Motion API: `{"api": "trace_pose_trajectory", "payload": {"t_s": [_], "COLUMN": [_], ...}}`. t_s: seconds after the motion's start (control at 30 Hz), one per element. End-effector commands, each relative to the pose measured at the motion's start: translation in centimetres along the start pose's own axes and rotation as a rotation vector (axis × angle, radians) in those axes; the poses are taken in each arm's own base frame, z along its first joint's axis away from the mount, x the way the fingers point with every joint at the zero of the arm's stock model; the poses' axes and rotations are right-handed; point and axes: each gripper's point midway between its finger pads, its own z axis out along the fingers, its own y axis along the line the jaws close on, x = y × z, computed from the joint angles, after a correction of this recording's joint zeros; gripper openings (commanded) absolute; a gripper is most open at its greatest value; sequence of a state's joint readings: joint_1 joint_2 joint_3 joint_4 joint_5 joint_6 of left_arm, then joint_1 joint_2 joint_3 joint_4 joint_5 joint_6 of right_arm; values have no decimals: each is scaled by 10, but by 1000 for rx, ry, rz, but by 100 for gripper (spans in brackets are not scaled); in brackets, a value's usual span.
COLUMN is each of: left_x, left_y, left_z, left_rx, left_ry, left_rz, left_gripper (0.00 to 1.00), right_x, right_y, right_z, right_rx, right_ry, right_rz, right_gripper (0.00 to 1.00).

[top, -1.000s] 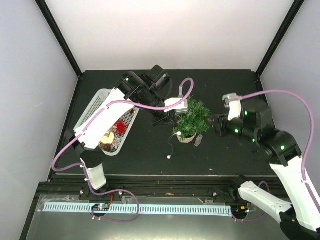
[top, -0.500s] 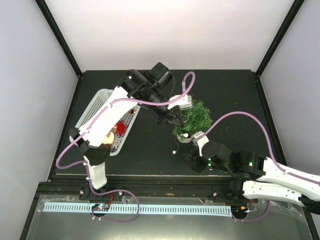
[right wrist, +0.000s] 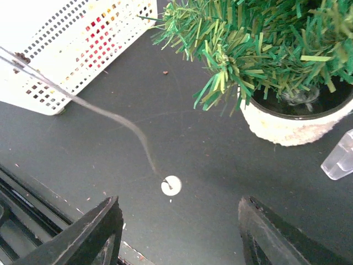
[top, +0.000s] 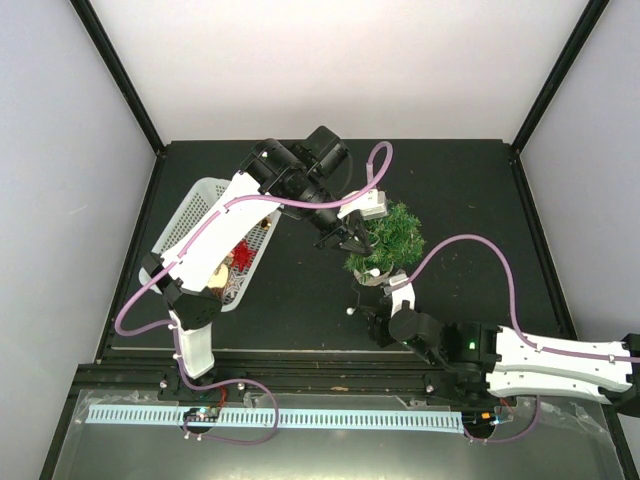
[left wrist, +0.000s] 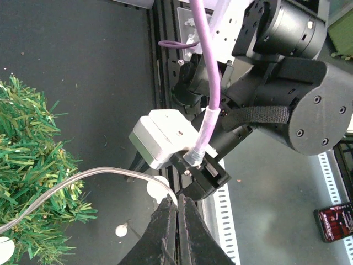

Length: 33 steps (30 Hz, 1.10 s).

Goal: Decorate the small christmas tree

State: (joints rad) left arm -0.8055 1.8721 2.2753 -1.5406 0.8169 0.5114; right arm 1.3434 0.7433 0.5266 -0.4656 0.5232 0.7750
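The small christmas tree (top: 390,235) stands mid-table in its whitish pot (right wrist: 292,118); its green sprigs (left wrist: 33,165) fill the left edge of the left wrist view. My left gripper (left wrist: 177,203) is shut on a thin clear strand (left wrist: 83,175) strung with white beads (left wrist: 121,229), and it hovers at the tree's left side (top: 345,240). One end of the strand trails down to a white bead (right wrist: 171,185) lying on the table. My right gripper (right wrist: 176,237) is open, low over that bead just in front of the pot (top: 362,318), with nothing between its fingers.
A white mesh basket (top: 205,235) of red and gold ornaments sits left of the tree, and its corner (right wrist: 71,49) lies well away from the trailing strand. A small clear plastic piece (right wrist: 341,157) lies right of the pot. The table's front rail (right wrist: 22,204) runs just in front of my right fingers.
The right arm swung from the tree's right side down to the front of the pot, low over the bead, and its jaws widened. The left gripper edged toward the tree, still gripping the strand.
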Motion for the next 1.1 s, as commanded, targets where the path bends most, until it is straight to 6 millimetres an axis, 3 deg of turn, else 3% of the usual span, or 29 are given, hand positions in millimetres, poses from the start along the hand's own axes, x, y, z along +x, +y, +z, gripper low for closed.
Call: {"api": "trace_pose_trajectory", "payload": {"t_s": [0.0,0.33,0.47,0.53,0.63,0.7,0.83,1.07], "left_x": [-6,-6,-6,-7,-8,-7,-7,-6], "left_y": [-13,-17,-24,-29,-35,-35,-29,-17], "left_z": [-3,-2,-3,-3,-3,-2,1,4], "left_rx": [50,67,84,96,113,120,110,74], "left_ry": [-26,-31,-37,-41,-47,-45,-35,-18], "left_rz": [-8,-11,-7,-2,4,0,-3,-10], "left_gripper": [2,2,2,2,2,2,2,1], "right_x": [-22,-18,-10,-6,-5,-7,-18,-35], "right_y": [13,17,12,12,13,14,10,-15], "right_z": [3,16,24,29,33,33,20,-26], "right_rx": [-40,-46,-23,-12,-5,-4,5,-2], "right_ry": [-134,-156,-158,-153,-150,-155,-176,-201], "right_rz": [102,118,132,129,119,120,139,172], "right_gripper": [59,57,51,43,17,5,1,1]}}
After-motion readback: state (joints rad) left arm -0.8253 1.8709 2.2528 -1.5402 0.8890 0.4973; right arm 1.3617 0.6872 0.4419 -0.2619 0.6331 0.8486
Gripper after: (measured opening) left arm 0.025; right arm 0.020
